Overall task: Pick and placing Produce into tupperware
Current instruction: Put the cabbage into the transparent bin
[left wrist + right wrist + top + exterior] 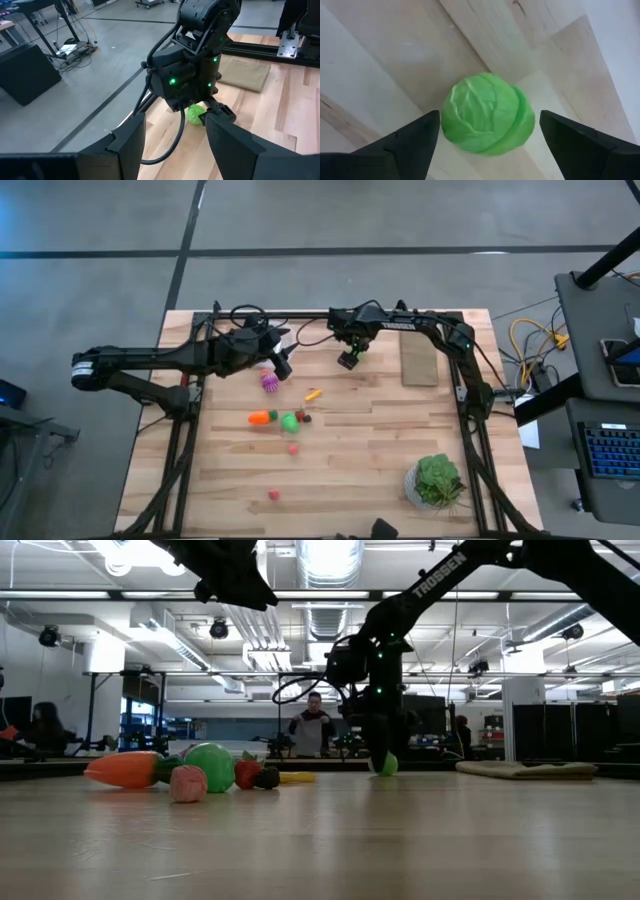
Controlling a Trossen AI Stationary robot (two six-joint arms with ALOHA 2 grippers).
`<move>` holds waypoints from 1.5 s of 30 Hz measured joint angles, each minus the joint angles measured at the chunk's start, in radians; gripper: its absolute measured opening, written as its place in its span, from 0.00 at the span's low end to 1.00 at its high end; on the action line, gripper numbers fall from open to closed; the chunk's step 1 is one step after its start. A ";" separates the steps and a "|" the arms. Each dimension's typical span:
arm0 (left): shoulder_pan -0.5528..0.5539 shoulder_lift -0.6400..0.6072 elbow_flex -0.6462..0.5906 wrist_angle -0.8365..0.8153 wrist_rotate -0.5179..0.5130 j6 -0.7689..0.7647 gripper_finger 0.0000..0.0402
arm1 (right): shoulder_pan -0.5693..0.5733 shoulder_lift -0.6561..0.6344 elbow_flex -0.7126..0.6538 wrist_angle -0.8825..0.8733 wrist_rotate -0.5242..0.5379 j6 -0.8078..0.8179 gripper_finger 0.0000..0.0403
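My right gripper (490,119) is open and points down at the table's far middle (348,359). Its fingers stand on either side of a green cabbage-like ball (487,114), which rests on the wood (385,764). My left gripper (175,147) is open and holds nothing; it hovers just left of the right one (283,366). A purple bumpy cluster (270,382), a yellow-orange bit (313,393), a carrot (260,418), a second green ball (290,421) and small red pieces (293,448) lie mid-table. A pale shape by the left wrist (265,362) may be the clear container.
A folded tan cloth (418,360) lies near the far right corner. A leafy plant in a white pot (435,480) stands near the right front. One red piece (273,494) lies apart toward the near edge. People show in the room beyond (315,725).
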 joint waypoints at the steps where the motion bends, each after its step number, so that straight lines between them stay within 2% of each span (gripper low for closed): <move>1: 0.000 0.000 -0.001 0.000 0.000 0.000 0.48 | 0.000 0.000 0.000 0.004 0.000 0.007 0.82; 24: 0.000 0.000 0.001 -0.018 -0.001 -0.001 0.48 | -0.003 0.000 0.000 0.003 -0.010 0.048 0.81; 30: 0.000 0.000 0.000 -0.026 -0.001 -0.001 0.48 | -0.005 0.000 0.000 0.027 -0.052 0.057 0.81; 33: 0.000 0.000 0.001 -0.026 -0.001 0.000 0.48 | -0.005 -0.001 0.000 0.027 -0.053 0.058 0.77; 40: 0.000 0.000 0.001 -0.026 -0.005 0.000 0.48 | -0.007 -0.002 0.000 0.025 -0.053 0.056 0.60; 45: 0.000 0.000 0.001 -0.026 -0.005 0.000 0.48 | -0.007 -0.002 0.000 0.025 -0.053 0.055 0.60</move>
